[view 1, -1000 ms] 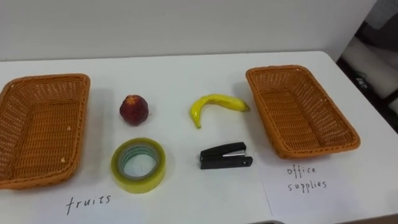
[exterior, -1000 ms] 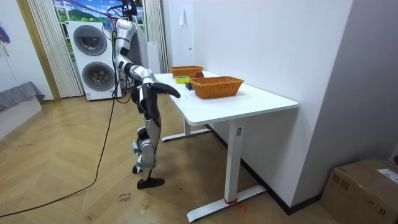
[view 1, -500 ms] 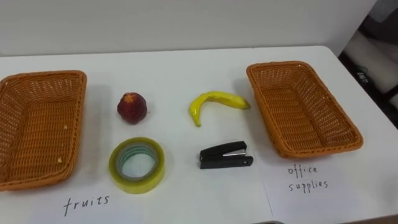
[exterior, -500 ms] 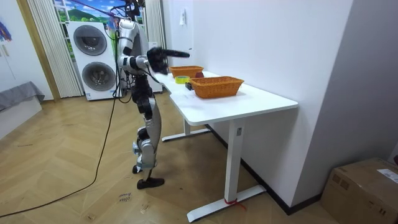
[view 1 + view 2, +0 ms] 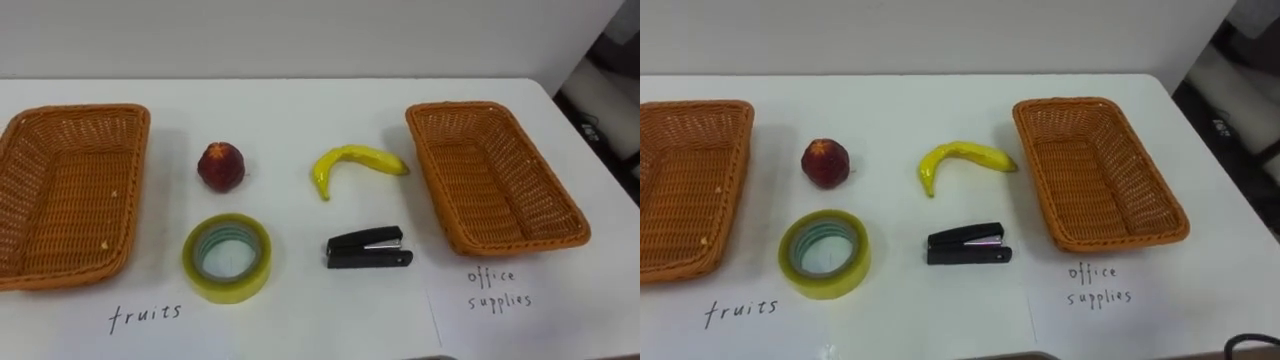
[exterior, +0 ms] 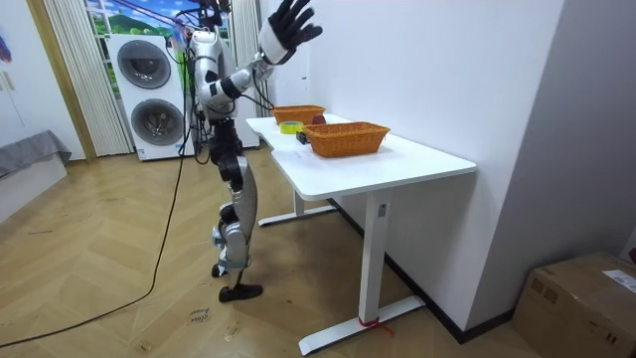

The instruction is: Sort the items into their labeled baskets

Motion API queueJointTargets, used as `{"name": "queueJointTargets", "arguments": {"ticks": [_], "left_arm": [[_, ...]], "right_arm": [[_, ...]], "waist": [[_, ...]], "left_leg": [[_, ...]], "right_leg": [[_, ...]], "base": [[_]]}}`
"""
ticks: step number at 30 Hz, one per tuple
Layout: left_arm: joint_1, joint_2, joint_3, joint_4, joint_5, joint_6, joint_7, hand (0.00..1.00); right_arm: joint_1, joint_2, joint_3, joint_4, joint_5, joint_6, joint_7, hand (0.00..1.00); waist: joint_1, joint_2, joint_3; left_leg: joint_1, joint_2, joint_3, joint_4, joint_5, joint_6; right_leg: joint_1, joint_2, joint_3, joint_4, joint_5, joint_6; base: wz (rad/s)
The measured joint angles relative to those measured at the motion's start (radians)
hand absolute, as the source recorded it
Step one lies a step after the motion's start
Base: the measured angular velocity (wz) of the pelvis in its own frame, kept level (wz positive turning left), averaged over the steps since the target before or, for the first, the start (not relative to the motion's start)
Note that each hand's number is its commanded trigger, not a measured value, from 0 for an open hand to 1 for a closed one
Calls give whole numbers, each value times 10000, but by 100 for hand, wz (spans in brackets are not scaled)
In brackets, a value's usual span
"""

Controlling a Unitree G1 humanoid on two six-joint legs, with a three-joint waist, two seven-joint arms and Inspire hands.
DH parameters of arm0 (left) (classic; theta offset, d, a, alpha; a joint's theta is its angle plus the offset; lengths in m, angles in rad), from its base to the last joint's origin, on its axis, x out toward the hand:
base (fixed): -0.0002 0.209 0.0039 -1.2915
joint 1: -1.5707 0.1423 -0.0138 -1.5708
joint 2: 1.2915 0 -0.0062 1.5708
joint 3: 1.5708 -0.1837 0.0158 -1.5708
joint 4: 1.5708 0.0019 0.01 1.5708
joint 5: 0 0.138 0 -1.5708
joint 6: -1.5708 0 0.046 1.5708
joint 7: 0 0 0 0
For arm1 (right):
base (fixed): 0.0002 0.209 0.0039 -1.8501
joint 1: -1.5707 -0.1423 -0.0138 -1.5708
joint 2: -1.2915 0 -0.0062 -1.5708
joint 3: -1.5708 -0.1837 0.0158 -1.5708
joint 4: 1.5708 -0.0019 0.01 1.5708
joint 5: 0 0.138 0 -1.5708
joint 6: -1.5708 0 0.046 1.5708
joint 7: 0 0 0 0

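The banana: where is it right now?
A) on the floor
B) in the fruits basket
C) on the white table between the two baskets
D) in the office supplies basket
C: the banana lies on the table, apart from the fruits basket on the left and the office supplies basket on the right, which both have nothing in them.
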Motion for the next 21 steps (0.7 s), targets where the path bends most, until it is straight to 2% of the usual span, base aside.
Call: {"name": "queueJointTargets", "arguments": {"ticks": [3,4,5,8,11,15,17,19,21], "left_arm": [[1,3,4,64,5,-76,12,0],[1,8,4,129,4,-95,17,0],[-1,22,2,226,11,-110,28,0],[44,12,-12,328,177,-93,41,0],[76,17,-8,340,411,-87,99,0],[66,42,2,400,793,-84,197,0],[69,44,1,398,955,-70,161,0],[70,60,-2,395,990,-34,42,0],[54,69,1,379,1061,-9,-43,0]], "right_arm": [[-89,-3,49,-137,-752,0,273,0],[-96,-3,78,-200,-1074,0,354,0],[-98,-3,131,-222,-1435,0,381,0],[-102,-4,290,-563,-1787,12,482,0],[-216,-8,521,-1156,-1888,12,777,0],[-867,-53,1208,-1271,-2213,12,1368,0],[-880,-147,1351,-1330,-2283,12,1708,0],[-880,-412,1570,-1328,-2283,26,1970,0],[-880,-468,1598,-1328,-2308,27,2215,0]], "waist": [[80,-66,-67],[135,-159,-78],[168,-141,-56],[184,-201,-71],[279,-171,-53],[358,-110,-53],[456,-61,-71],[511,-7,-66],[563,-2,-63]], "left_leg": [[-59,-2,-94,6,2,-1],[-94,-2,-138,12,5,0],[-118,-2,-196,25,6,-1],[-130,2,-250,27,6,-1],[-99,4,-331,35,5,-1],[-99,69,-347,144,4,-3],[-100,69,-389,175,3,-4],[-95,61,-505,231,3,-4],[-114,63,-551,252,1,-6]], "right_leg": [[6,-12,-105,0,0,0],[40,-12,-132,6,2,0],[44,-13,-172,6,5,-2],[60,-27,-284,-12,5,-2],[138,-37,-384,-29,5,-1],[184,-50,-417,-1,19,-22],[217,-61,-474,6,26,-28],[306,-96,-638,7,27,-29],[338,-110,-714,10,27,-29]], "base": [[10],[11],[8],[8],[8],[1],[8],[16],[11]]}}
